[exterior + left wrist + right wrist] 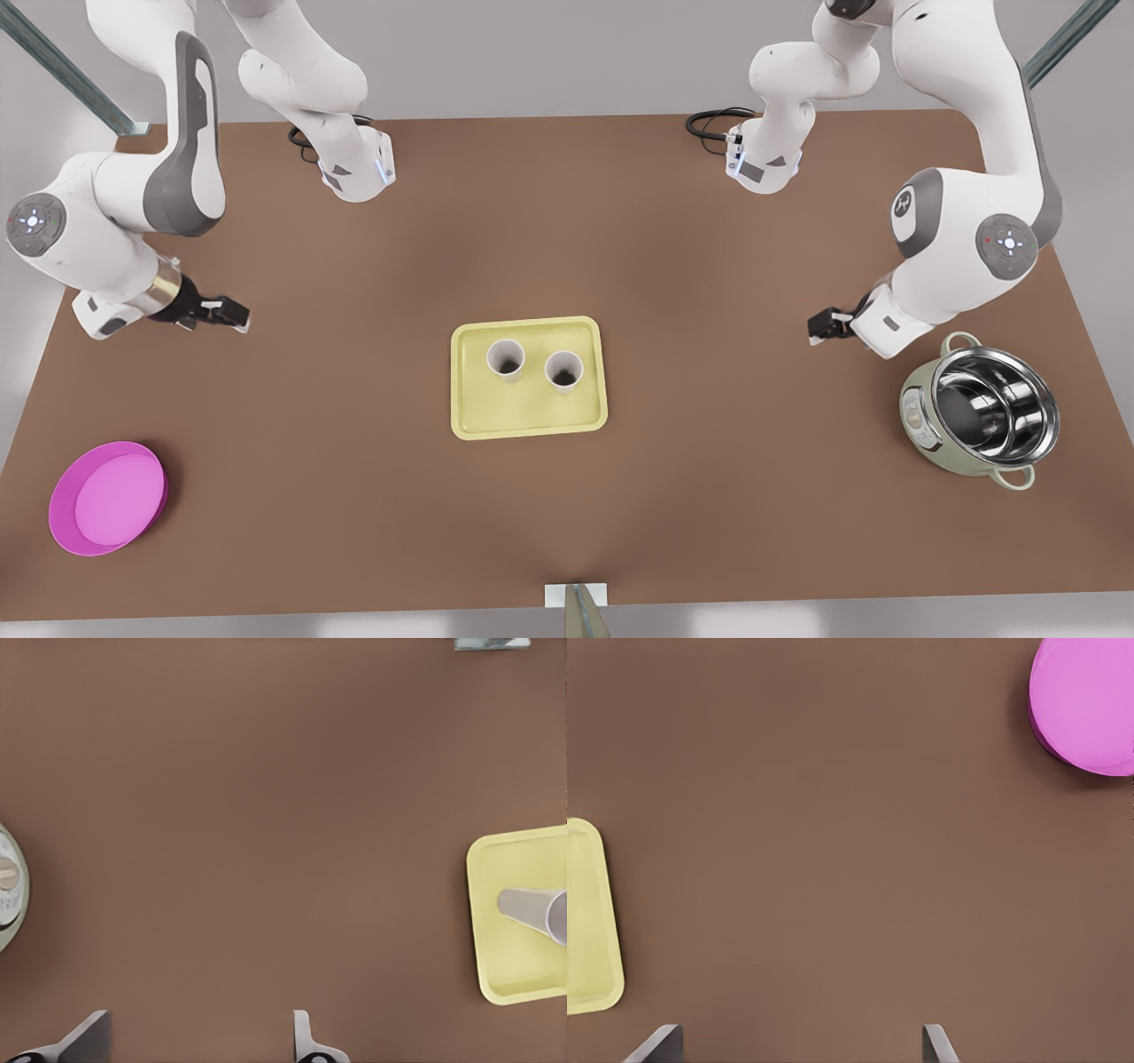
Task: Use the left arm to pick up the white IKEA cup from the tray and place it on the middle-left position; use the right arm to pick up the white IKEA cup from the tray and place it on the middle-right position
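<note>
Front overhead, wrists downward, sharing tray (529, 416)

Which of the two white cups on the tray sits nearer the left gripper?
The cup on the front view's right, nearer the pot; the left gripper hovers open on that side of the tray.

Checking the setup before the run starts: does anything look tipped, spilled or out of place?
Nothing stands out. The two white cups stand upright on the tray, and nothing is spilled. The left gripper, near the pot, and the right gripper, at the front view's left, wait over the table with jaws open.
</note>
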Motion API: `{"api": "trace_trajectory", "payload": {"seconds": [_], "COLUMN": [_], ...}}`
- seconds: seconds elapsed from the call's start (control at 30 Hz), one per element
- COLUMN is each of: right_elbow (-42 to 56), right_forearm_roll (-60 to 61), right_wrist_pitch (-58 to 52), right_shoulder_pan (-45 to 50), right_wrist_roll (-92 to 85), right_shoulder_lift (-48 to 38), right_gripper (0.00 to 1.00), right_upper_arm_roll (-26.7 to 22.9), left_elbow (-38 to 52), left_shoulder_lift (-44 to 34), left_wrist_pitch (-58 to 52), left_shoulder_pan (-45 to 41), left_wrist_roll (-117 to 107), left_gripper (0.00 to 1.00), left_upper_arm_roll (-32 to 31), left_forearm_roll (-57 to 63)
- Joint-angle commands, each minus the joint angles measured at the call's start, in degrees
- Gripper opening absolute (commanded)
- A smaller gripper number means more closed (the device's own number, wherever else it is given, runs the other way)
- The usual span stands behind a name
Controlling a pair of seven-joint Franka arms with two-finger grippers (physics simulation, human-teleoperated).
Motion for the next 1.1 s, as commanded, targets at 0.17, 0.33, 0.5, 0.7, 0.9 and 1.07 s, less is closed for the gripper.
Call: {"api": "trace_trajectory", "payload": {"seconds": [0.17,0.33,0.5,0.7,0.9,1.07], "right_elbow": [1.2,1.4,5.0,4.1,4.3,5.1], "right_forearm_roll": [-1.0,-0.8,0.9,2.4,2.4,1.8], "right_wrist_pitch": [6.2,4.3,5.5,9.3,13.0,18.2], "right_shoulder_pan": [12.2,22.8,30.3,23.9,31.7,33.2], "right_wrist_roll": [-0.4,-1.6,-0.7,-8.2,-2.2,0.7], "right_shoulder_lift": [2.0,3.9,10.0,13.9,20.0,23.7], "right_gripper": [1.00,1.00,1.00,1.00,1.00,1.00], "right_upper_arm_roll": [1.9,2.2,2.7,2.2,3.1,3.1], "left_elbow": [2.9,9.7,17.7,17.5,16.9,16.2], "left_shoulder_lift": [2.9,13.9,25.7,30.5,35.8,37.2], "left_wrist_pitch": [3.9,6.7,12.2,20.5,27.1,28.4], "left_shoulder_pan": [-10.0,-29.7,-35.4,-35.3,-35.4,-35.8], "left_wrist_roll": [-3.8,-39.9,-53.7,-53.0,-51.8,-51.9], "left_gripper": [1.00,1.00,1.00,1.00,1.00,1.00], "left_upper_arm_roll": [-0.4,-0.4,-0.4,0.6,0.7,0.6], "left_forearm_roll": [-0.1,6.0,7.6,8.3,12.3,13.6]}}
